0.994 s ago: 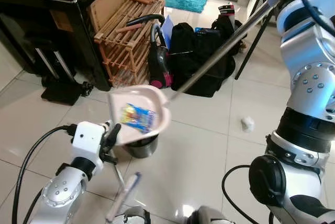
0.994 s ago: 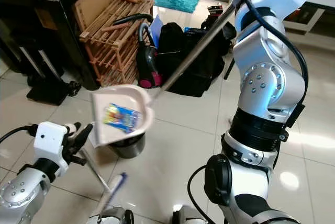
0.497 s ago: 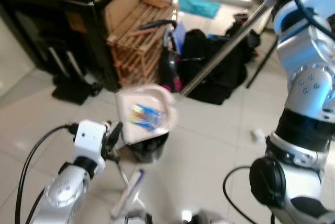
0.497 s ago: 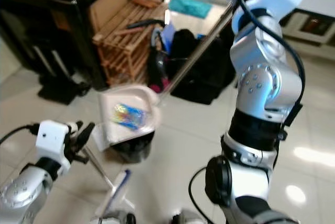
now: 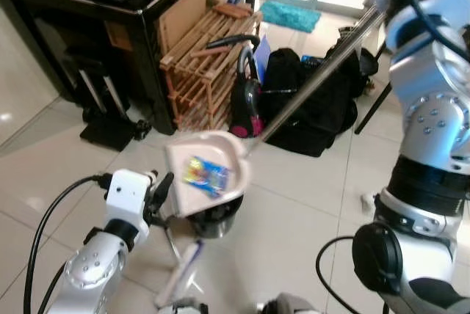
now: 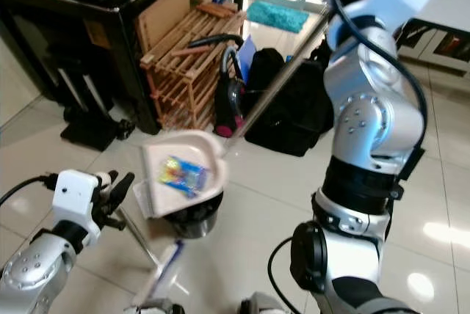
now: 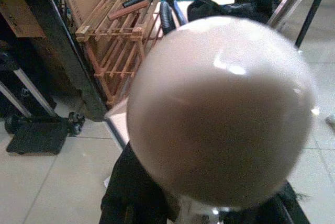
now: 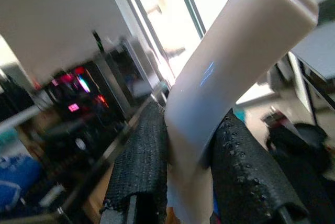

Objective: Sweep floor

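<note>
A cream dustpan [image 5: 208, 175] with a colourful wrapper [image 5: 205, 174] in it hangs tilted just above a small dark bin [image 5: 214, 221]. Its long metal pole [image 5: 316, 75] runs up to the right. There my right gripper [image 8: 188, 145] is shut on the pole's cream grip [image 8: 220, 67]. My left gripper [image 5: 158, 188] is low on the left beside the pan and shut on the rounded cream end [image 7: 220, 109] of the broom. The broom's thin shaft slants down to its brush head [image 5: 181, 276] on the tiles.
A wooden rack [image 5: 202, 64], a vacuum cleaner [image 5: 246, 97] and black bags [image 5: 312, 101] stand behind the bin. A dark cabinet [image 5: 95, 20] is at the left. A crumpled white scrap [image 5: 367, 201] lies on the tiles at the right.
The whole view has shifted, so the camera moved. The dustpan has stayed over the bin with the wrapper still in it, and both grippers have kept their holds.
</note>
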`<state>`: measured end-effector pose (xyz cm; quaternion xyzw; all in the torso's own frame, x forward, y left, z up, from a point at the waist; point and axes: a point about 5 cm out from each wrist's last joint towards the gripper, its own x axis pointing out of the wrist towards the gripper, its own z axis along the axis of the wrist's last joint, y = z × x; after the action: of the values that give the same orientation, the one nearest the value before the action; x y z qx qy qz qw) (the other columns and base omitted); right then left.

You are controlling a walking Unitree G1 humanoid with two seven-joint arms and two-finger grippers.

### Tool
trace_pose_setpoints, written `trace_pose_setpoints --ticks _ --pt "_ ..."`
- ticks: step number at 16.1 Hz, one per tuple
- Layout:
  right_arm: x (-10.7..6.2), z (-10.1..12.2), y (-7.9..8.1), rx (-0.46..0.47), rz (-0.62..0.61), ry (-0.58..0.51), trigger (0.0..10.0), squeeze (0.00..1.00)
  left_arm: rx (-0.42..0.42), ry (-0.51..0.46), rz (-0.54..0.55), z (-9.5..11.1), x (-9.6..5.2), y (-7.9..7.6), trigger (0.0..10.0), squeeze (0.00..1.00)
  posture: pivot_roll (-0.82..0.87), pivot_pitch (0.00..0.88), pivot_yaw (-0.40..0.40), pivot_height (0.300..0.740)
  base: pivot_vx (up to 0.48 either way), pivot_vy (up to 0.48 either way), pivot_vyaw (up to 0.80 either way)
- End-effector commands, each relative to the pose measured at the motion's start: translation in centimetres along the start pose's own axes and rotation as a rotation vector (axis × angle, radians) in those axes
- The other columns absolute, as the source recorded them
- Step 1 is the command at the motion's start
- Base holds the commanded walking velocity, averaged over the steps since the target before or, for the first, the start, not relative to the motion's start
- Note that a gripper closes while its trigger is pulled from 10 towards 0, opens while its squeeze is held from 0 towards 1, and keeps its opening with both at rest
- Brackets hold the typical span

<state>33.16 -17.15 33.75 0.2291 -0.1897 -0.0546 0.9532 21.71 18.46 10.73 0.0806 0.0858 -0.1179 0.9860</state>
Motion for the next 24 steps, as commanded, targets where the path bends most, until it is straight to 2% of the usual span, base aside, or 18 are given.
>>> trace_pose_setpoints --ticks 1,7,11,13,17,22,24 --pt "0.0 1.4 -0.5 0.002 -0.012 -0.088 10.0 0.00 -0.003 -0.016 -0.005 0.1 0.1 -0.2 10.0 0.00 0.01 0.112 -0.003 0.740 0.000 0.000 0.00" --pt "-0.5 1.1 0.4 -0.007 0.050 -0.195 10.0 0.00 -0.001 -0.007 -0.010 0.0 0.2 -0.3 10.0 0.00 0.01 0.113 -0.002 0.740 0.000 0.000 0.00" --pt "-0.7 0.5 1.0 0.004 0.087 -0.212 10.0 0.00 -0.001 -0.007 -0.010 0.0 0.3 -0.4 10.0 0.00 0.01 0.112 -0.002 0.740 0.000 0.000 0.00" --pt "-1.3 0.0 2.3 0.012 0.135 -0.257 10.0 0.00 -0.001 -0.010 -0.012 0.0 0.3 -0.4 10.0 0.00 0.01 0.115 0.001 0.740 0.000 0.000 0.00" --pt "-2.0 -0.1 3.3 0.031 0.190 -0.329 10.0 0.00 -0.001 -0.010 -0.015 0.0 0.3 -0.5 10.0 0.00 0.01 0.117 -0.001 0.740 0.000 0.000 0.00" --pt "-4.7 0.8 6.6 -0.015 0.395 -0.535 10.0 0.00 0.005 -0.012 -0.013 0.0 0.2 -0.4 10.0 0.00 0.01 0.117 -0.004 0.740 0.000 0.000 0.00" --pt "-5.4 0.8 7.6 -0.026 0.452 -0.578 10.0 0.00 0.005 -0.013 -0.012 0.0 0.1 -0.4 10.0 0.00 0.01 0.115 -0.005 0.740 0.000 0.000 0.00"
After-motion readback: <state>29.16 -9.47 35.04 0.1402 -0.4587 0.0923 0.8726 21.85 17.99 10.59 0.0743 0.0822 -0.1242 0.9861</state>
